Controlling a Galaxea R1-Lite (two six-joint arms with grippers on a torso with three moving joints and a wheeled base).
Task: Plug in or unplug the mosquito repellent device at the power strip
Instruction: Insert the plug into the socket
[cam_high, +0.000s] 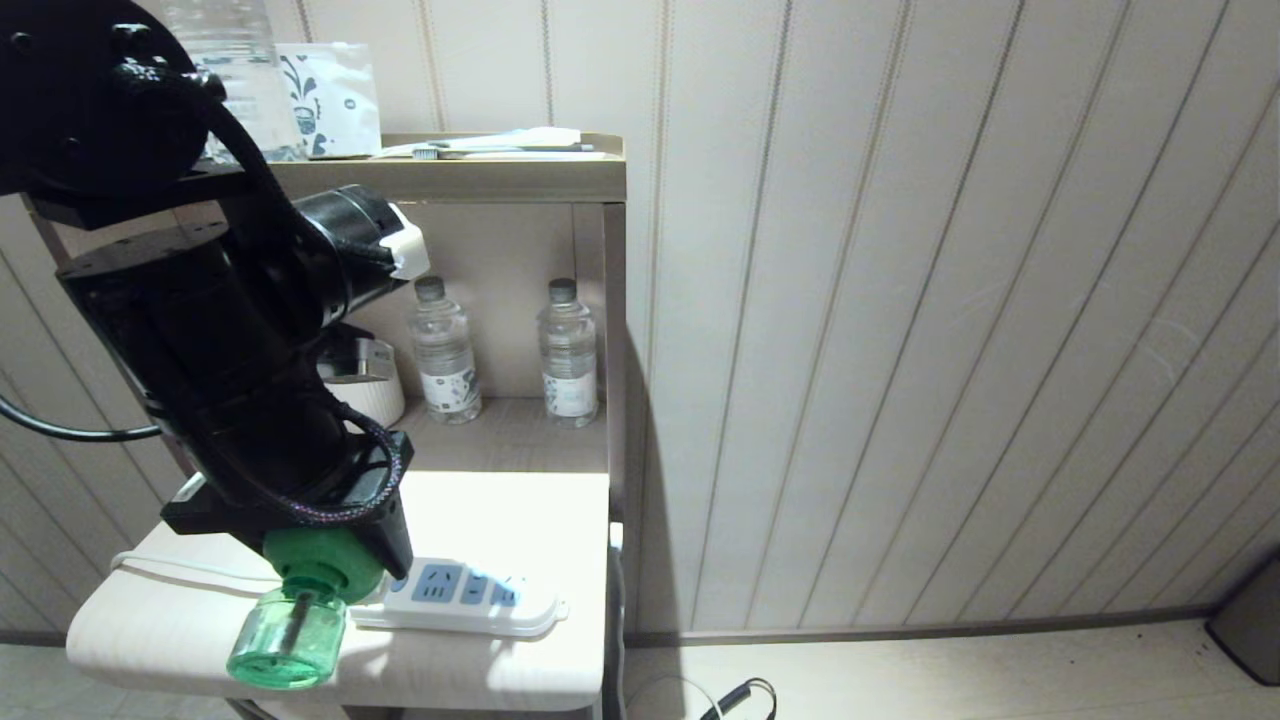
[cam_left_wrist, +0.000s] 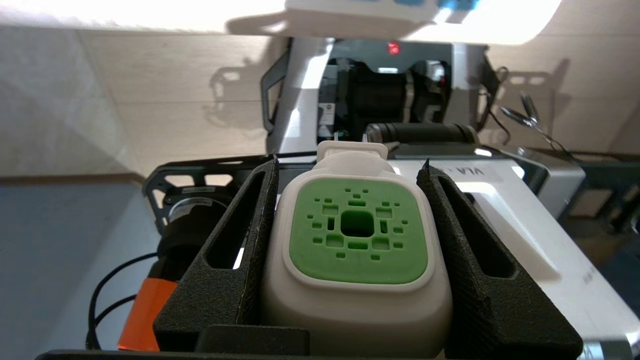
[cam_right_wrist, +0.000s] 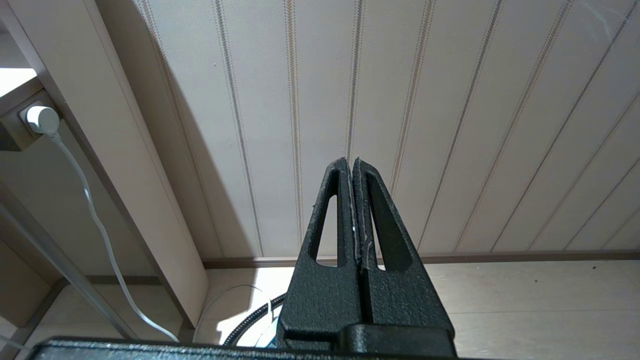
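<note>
My left gripper (cam_left_wrist: 350, 161) is shut on the mosquito repellent device (cam_left_wrist: 357, 235), one black finger on each side of its white cap with the green square centre. Bare plug prongs stick out past the fingertips. In the head view the device's translucent green bottle (cam_high: 290, 630) hangs below my left arm (cam_high: 230, 380), over the small table's front left, just left of the power strip (cam_high: 470, 595). The device is tilted and clear of the strip's bluish sockets. The power strip (cam_left_wrist: 350, 12) runs along the edge of the left wrist view. My right gripper (cam_right_wrist: 351, 161) is shut and empty, facing the wall.
Two clear water bottles (cam_high: 445, 350) (cam_high: 568, 350) and a white mug (cam_high: 365, 395) stand at the back of the table (cam_high: 520, 500). A shelf (cam_high: 500, 175) hangs above. The strip's thin cord (cam_high: 170, 570) trails left. A panelled wall (cam_high: 900, 300) closes the right side.
</note>
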